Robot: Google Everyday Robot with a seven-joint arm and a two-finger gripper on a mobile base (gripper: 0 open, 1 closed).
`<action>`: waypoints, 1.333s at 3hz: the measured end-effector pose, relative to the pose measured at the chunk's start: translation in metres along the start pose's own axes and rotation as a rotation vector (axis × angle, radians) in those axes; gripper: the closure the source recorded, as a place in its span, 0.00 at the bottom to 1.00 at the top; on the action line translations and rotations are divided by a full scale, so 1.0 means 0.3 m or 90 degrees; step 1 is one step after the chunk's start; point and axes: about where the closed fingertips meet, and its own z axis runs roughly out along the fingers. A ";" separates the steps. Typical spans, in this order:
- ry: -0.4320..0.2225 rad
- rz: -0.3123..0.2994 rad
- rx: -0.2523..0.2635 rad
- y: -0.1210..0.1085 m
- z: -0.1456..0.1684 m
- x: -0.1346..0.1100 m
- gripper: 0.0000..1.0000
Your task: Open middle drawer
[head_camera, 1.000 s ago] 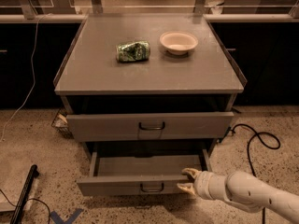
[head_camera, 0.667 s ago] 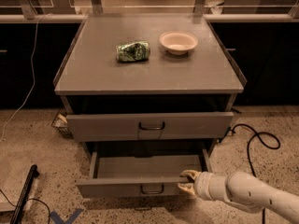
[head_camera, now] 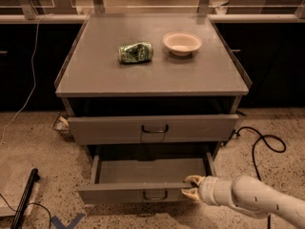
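The middle drawer (head_camera: 143,171) is the lower of the two grey fronts in view. It stands pulled out, so its grey tray interior shows, and a small loop handle (head_camera: 155,194) sits at the centre of its front. My gripper (head_camera: 192,187) is at the right end of that front, to the right of the handle. One pale finger (head_camera: 193,179) lies over the top lip and the other rests on the front face, closed on the edge. My white arm (head_camera: 252,199) comes in from the lower right.
Above it, another grey drawer front (head_camera: 152,128) with a handle stands slightly out. A crushed green can (head_camera: 136,52) and a white bowl (head_camera: 182,43) rest on the cabinet top (head_camera: 95,75). A black cable (head_camera: 259,144) lies on the floor at right and a dark bar (head_camera: 26,197) at lower left.
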 end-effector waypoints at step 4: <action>0.002 0.003 -0.002 0.049 -0.041 0.011 0.28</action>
